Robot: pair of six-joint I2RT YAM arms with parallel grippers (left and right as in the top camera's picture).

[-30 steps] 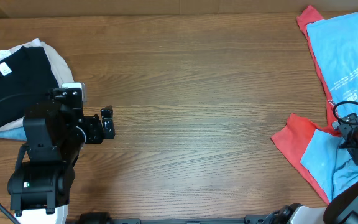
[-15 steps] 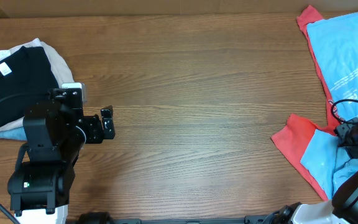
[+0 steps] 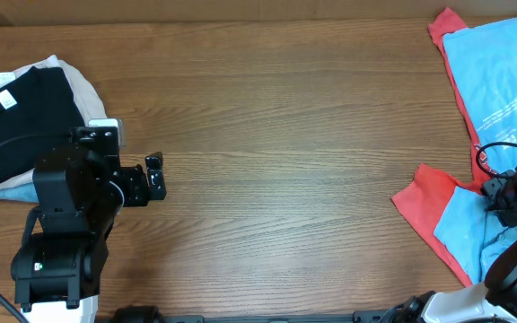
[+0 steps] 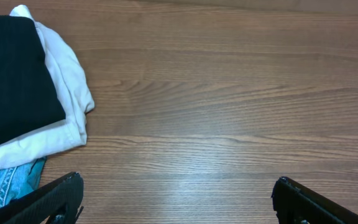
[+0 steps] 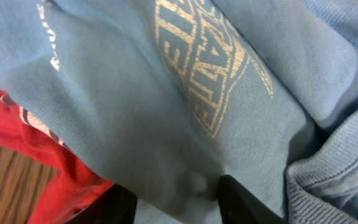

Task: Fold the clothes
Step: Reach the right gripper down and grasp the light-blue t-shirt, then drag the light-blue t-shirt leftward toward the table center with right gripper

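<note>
- Tabletop [image 3: 285,135]: brown wood grain; folded black garment [image 3: 16,112] at the far-left edge.
- Left gripper [image 4: 178,199]: jaws wide apart, empty.
- Right gripper [image 5: 179,194]: jaws narrowed onto light blue printed T-shirt [image 5: 135,106], which lies over red T-shirt [image 5: 61,165].

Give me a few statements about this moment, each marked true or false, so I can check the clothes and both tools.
1. The left tool stands open over the table, holding nothing. True.
2. The red T-shirt lies on top of the light blue T-shirt. False: the blue one lies over the red.
3. The right tool has light blue cloth between its fingers. True.
4. A white piece tops the pile at the left. False: a black garment is on top, with a white garment under it.
</note>
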